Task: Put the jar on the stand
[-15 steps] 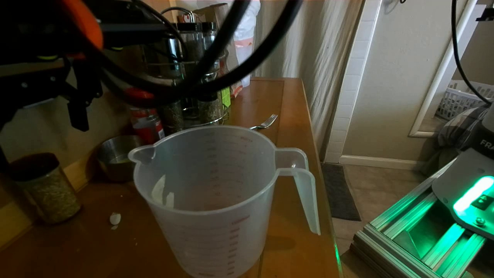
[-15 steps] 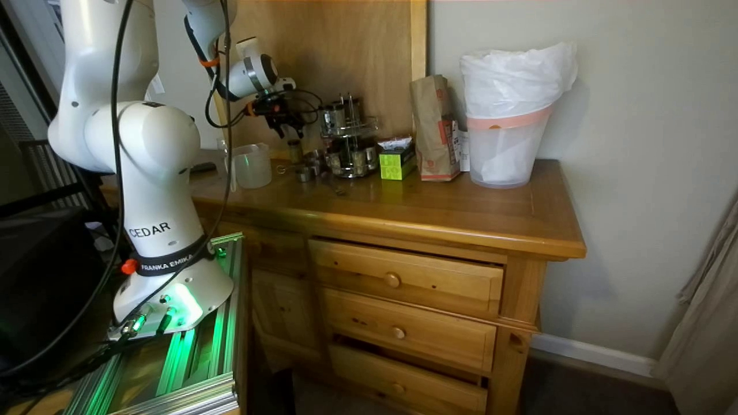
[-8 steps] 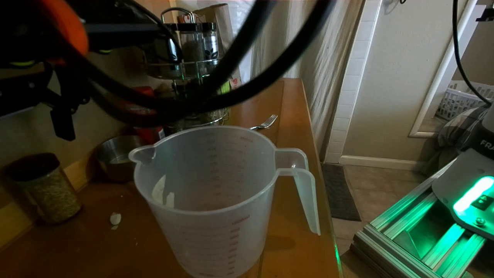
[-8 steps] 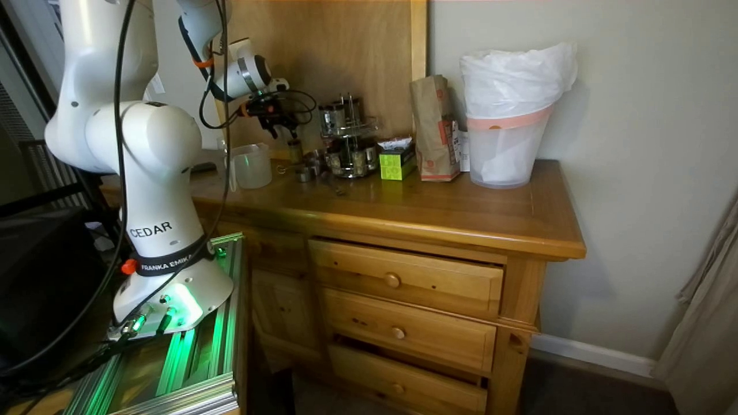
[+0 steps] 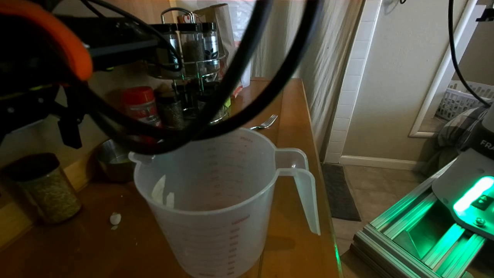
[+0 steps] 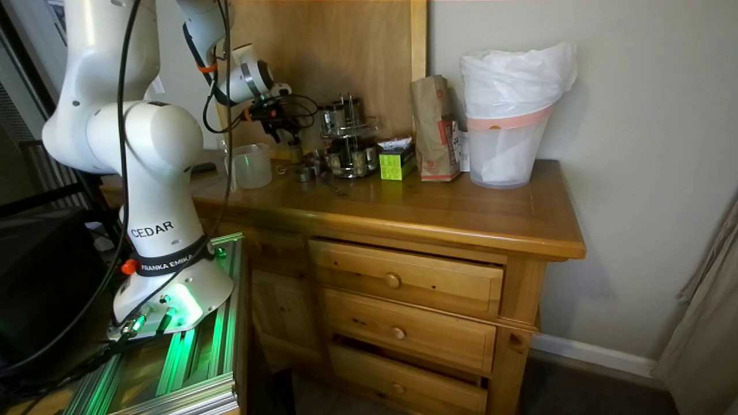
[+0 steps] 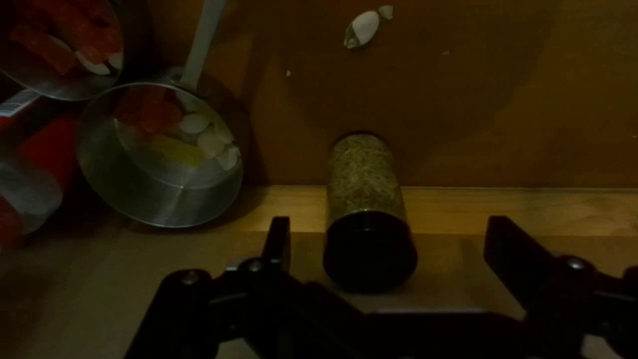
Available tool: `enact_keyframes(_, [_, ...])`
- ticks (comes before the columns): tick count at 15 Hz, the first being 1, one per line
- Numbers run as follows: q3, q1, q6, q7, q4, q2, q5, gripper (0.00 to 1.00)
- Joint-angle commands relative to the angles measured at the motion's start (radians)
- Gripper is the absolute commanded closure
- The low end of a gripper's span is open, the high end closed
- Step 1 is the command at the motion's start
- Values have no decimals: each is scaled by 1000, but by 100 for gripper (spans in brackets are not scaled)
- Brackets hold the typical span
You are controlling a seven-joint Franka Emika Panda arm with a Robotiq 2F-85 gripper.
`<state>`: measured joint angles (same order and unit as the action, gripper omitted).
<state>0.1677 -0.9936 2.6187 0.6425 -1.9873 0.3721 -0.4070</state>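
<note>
Gripper (image 7: 390,227) spread wide above the upright jar (image 7: 364,177)
In the wrist view, we see its dark lid (image 7: 370,254) between the fingers (image 7: 279,242), a metal cup (image 7: 144,194) nearby.

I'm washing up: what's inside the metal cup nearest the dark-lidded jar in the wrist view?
The metal cup holds red pieces, pale shell-like pieces and a yellow-green piece. Whatever lies beneath them is covered; the red pieces are too dim to identify.

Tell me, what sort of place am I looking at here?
Most likely someone's home, perhaps a kitchen or dining area: on a wooden sideboard stand a tiered wire spice rack and a translucent plastic measuring jug.
</note>
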Motion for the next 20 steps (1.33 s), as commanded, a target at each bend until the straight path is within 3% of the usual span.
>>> enact_keyframes(1, [-37,-30,-13,16,57,44,-26,0])
enact_keyframes(5, [-53,-42,-12,10,84,67,-14,2])
enact_keyframes(7, [-53,-43,-19,-1,95,78,-1,21])
enact_keyframes(13, [-56,-54,-152,47,124,72,19,65])
enact_keyframes(15, [-53,-58,-177,69,133,67,10,76])
enact_keyframes(20, [-20,-50,-178,27,127,30,35,76])
